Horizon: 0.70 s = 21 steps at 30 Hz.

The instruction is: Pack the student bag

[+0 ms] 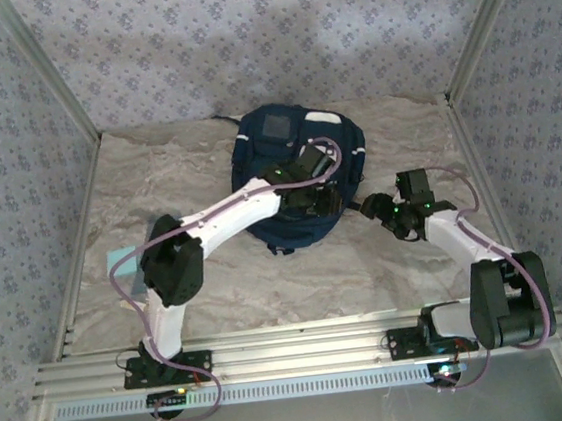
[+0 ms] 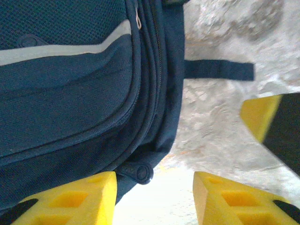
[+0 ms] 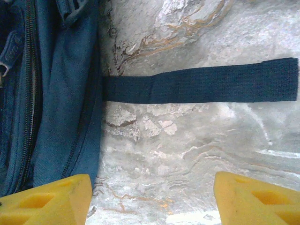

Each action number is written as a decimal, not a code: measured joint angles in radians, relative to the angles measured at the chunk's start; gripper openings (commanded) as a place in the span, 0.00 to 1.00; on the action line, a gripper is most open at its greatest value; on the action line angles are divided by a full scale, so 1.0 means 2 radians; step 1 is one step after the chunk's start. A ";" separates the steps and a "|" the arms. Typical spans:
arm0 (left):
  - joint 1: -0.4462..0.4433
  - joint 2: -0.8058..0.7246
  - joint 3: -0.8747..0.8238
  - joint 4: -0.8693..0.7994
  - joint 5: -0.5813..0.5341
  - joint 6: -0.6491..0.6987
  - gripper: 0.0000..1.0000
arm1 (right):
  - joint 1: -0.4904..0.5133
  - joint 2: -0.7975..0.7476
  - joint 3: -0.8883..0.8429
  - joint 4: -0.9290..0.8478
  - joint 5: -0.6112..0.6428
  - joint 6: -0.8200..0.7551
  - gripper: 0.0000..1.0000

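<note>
We have the backpack [image 1: 255,153] lying at the far middle of the table [image 1: 268,282], and the step in hand looks like opening its zip. Our left claw [image 2: 154,187] hovers at the bag's edge, fingers apart and gripping nothing, with the zip pull [image 2: 138,171] just beside one finger. We should centre on that pull, close squarely, then draw along the zip line. Our right claw [image 3: 152,192] stands wide apart over bare table beside the bag, near a loose strap [image 3: 201,86] — it could pin the fabric. The left wrist view gives the pull close up; overhead we get the whole bag and a pale-blue item [image 1: 121,265] at the table's left edge.
</note>
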 measured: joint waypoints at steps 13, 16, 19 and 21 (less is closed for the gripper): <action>-0.031 0.083 0.090 -0.068 -0.121 0.044 0.35 | -0.006 -0.007 -0.010 0.015 -0.015 0.004 0.70; -0.030 0.088 0.096 -0.070 -0.137 0.051 0.24 | -0.006 -0.008 -0.011 0.016 -0.015 0.004 0.68; -0.030 0.089 0.096 -0.073 -0.146 0.055 0.20 | -0.005 -0.010 -0.011 0.019 -0.015 0.005 0.68; -0.030 0.090 0.096 -0.077 -0.149 0.055 0.21 | -0.002 -0.010 -0.011 0.020 -0.015 0.006 0.68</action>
